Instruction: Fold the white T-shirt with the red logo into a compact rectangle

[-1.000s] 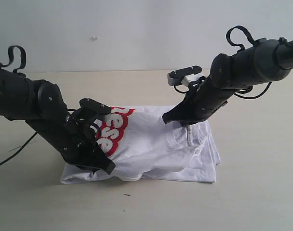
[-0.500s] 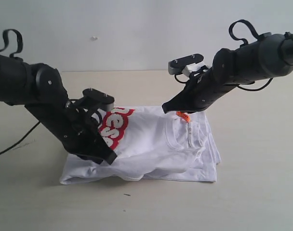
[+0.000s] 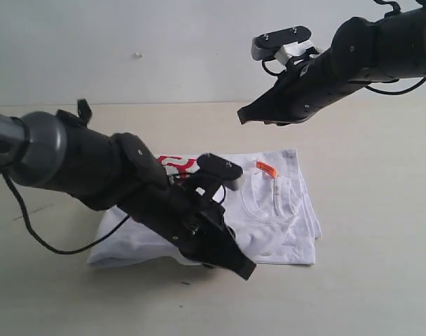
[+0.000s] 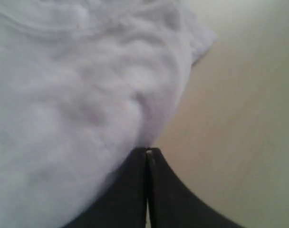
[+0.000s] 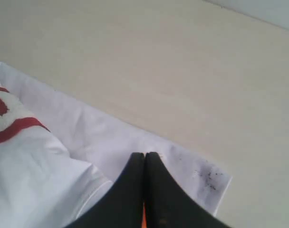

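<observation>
white T-shirt [image 3: 276, 234]: folded, wrinkled, flat mid-desk [image 3: 367, 280]; we see the orange tag [image 3: 267, 167] facing up
red logo [image 3: 172, 162]: mostly hidden behind left arm [image 3: 94, 168]
left tool [image 3: 245, 270]: jaws pressed together, tip at shirt's front edge, arm reaching across the shirt
right tool [image 3: 242, 116]: jaws pressed together, empty, hovers above shirt's far edge, well apart

Colours on your table: white, red, orange, black, beige.
You have a plain white tee [image 3: 290, 231]; logo [image 3: 176, 164] red with white lettering; neck tag [image 3: 267, 167] orange; left arm [image 3: 94, 168] and right arm [image 3: 360, 56] black; table [image 3: 381, 280] pale beige, unpatterned; wall [image 3: 164, 42] off-white.
</observation>
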Controlling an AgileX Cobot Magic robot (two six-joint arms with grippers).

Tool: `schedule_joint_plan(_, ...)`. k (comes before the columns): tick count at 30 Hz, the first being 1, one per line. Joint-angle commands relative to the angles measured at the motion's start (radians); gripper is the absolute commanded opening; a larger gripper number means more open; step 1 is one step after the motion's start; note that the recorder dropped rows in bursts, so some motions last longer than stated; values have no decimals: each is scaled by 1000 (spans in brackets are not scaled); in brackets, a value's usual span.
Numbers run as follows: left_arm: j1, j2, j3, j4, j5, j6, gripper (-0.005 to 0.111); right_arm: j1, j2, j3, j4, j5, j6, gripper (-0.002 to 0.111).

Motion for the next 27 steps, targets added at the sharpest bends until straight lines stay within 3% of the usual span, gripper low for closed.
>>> schedule_joint_plan(1,-4,58,-17,-3,25,-23,0,-6,-15,3,4,5,-1,0)
schedule_joint_plan(10,5,-43,-83,47,94,-31,0,-6,-17,3,-2,50,-5,0)
schedule_joint_plan(13,26,-110,-83,144,31,-72,0,-6,-17,3,-2,52,-5,0)
schedule_joint_plan(17,91,-133,-67,332,-108,-313,0,-6,-17,3,-2,82,-2,0)
schedule_joint_plan(22,183,-149,-29,518,-84,-464,0,-18,-26,5,-4,122,-2,0)
schedule_joint_plan(27,293,-251,28,496,-120,-487,0,-59,-90,32,51,90,-8,0)
